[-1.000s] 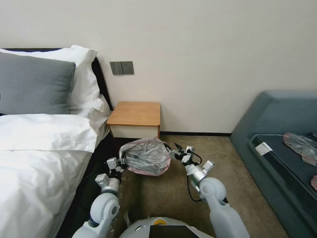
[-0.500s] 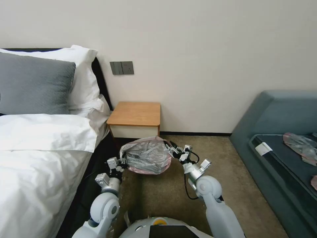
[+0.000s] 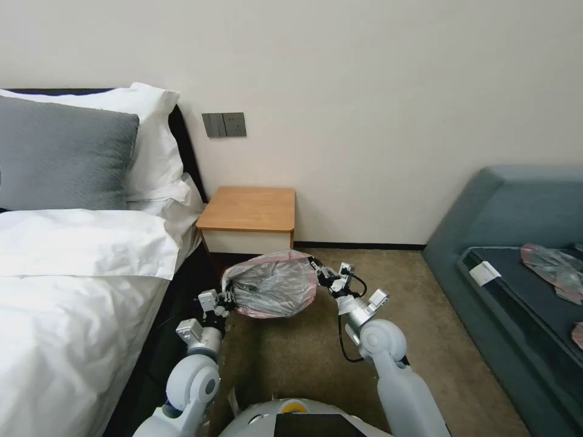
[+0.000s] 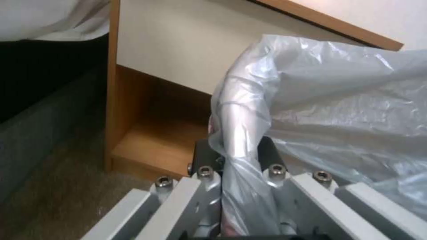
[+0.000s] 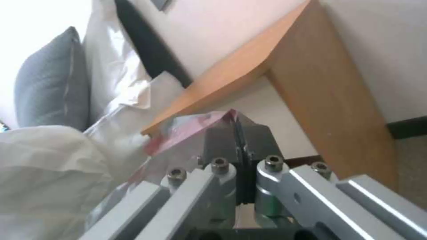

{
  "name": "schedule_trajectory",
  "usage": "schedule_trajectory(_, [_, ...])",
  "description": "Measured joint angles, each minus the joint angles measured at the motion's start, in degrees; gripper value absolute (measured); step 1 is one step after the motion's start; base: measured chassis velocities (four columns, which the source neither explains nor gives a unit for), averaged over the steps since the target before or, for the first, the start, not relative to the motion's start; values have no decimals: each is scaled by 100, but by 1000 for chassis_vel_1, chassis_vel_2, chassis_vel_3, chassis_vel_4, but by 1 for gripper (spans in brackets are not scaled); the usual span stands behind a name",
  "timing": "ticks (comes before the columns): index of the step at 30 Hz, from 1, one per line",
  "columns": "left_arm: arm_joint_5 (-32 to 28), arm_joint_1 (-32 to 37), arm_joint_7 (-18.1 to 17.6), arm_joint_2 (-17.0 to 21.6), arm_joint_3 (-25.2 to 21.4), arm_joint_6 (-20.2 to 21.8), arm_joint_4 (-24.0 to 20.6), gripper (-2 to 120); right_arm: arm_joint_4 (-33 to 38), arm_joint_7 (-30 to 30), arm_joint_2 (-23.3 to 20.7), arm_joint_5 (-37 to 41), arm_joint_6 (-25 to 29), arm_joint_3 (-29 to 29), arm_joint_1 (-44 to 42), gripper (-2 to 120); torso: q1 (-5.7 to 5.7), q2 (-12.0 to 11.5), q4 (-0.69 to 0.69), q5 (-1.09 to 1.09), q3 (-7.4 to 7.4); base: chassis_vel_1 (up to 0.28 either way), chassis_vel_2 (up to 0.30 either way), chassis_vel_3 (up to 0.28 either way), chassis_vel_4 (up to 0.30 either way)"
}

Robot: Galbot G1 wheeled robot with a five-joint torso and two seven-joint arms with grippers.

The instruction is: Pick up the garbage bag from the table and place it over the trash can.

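Note:
The garbage bag (image 3: 270, 285), wrinkly translucent grey with a pink rim, hangs stretched between my two grippers just in front of the table (image 3: 249, 209), above the carpet. My left gripper (image 3: 226, 298) is shut on the bag's left edge; in the left wrist view the plastic (image 4: 333, 100) bunches between the dark pads of that gripper (image 4: 236, 153). My right gripper (image 3: 317, 270) is shut on the bag's right edge; in the right wrist view its pads (image 5: 238, 140) are pressed together on the pink rim (image 5: 186, 133). The trash can is hidden.
A bed (image 3: 73, 273) with white linen stands close on the left. A blue-grey sofa (image 3: 516, 243) on the right carries flat plastic pieces (image 3: 552, 264) and a white card (image 3: 484, 273). Open carpet (image 3: 291, 358) lies between them.
My right gripper, open beside the bag a second ago, has moved left onto the bag's right edge and shut on it. The left gripper has kept its hold.

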Motion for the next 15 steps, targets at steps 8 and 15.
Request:
schedule_trajectory(8, [70, 36, 174, 15, -5, -23, -22, 4, -132, 238, -123, 2, -123, 47, 126, 0, 0, 0, 0, 0, 0, 0, 0, 0, 0])
schedule_trajectory(15, [-60, 10, 203, 14, -27, -64, -55, 4, -249, 173, -219, -54, -181, 76, 21, 0, 0, 0, 0, 0, 0, 0, 0, 0, 0])
